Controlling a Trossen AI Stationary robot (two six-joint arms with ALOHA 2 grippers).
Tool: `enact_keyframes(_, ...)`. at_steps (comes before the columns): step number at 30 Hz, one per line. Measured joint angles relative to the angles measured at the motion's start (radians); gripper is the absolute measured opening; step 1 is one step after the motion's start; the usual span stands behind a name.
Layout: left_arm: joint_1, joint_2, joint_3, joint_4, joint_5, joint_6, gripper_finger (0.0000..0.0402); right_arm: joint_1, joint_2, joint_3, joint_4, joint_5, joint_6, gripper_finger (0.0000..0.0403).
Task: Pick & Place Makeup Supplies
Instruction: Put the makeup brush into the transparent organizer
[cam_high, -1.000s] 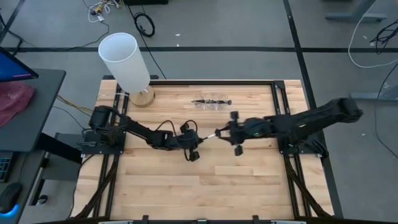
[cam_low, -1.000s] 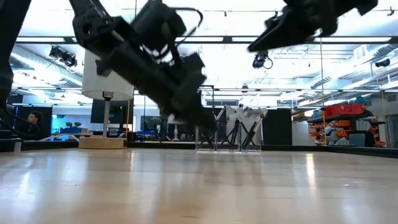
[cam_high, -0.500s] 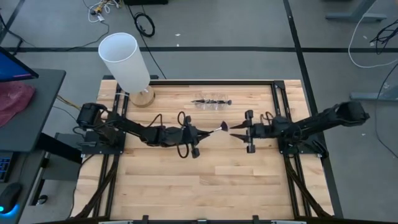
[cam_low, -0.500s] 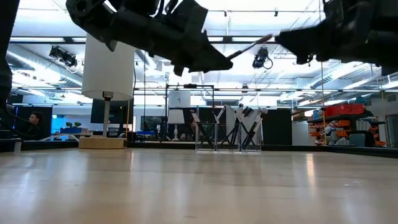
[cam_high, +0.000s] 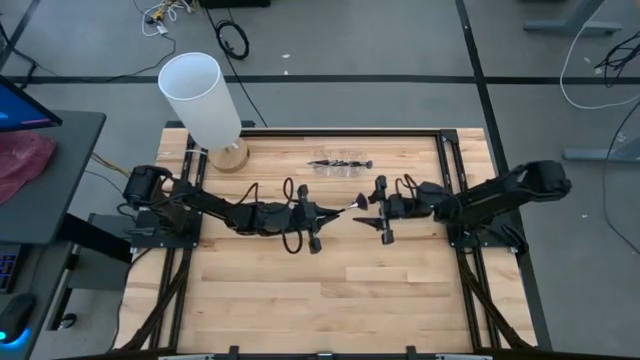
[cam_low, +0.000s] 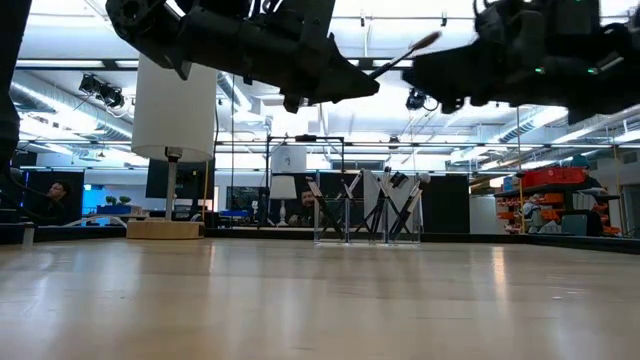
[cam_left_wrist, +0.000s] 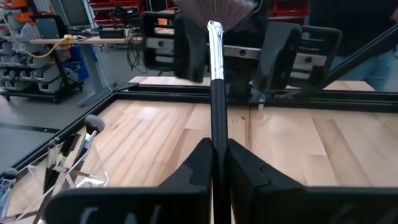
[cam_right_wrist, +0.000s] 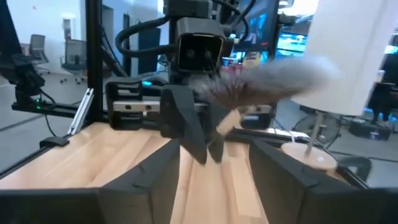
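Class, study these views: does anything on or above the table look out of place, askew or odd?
Nothing looks spilled or damaged. One fan brush is off the table, held in the air by the left gripper, bristles toward the open right gripper. The other brushes stand in their clear holder.

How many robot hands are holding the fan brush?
1. The left hand is shut on the fan brush, above the middle of the table. The right hand faces it, open around the bristles, not gripping.
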Motion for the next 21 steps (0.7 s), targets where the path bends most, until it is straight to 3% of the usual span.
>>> enact_keyframes(8,0.000,0.000,0.000,-0.022,0.006,0.002,0.0025,0.000,0.122,0.110,0.008,-0.067,-0.033,0.0189)
enact_keyframes(21,-0.002,0.000,0.000,-0.025,0.019,0.008,0.0029,-0.003,0.125,0.121,0.014,-0.123,-0.002,0.0123)
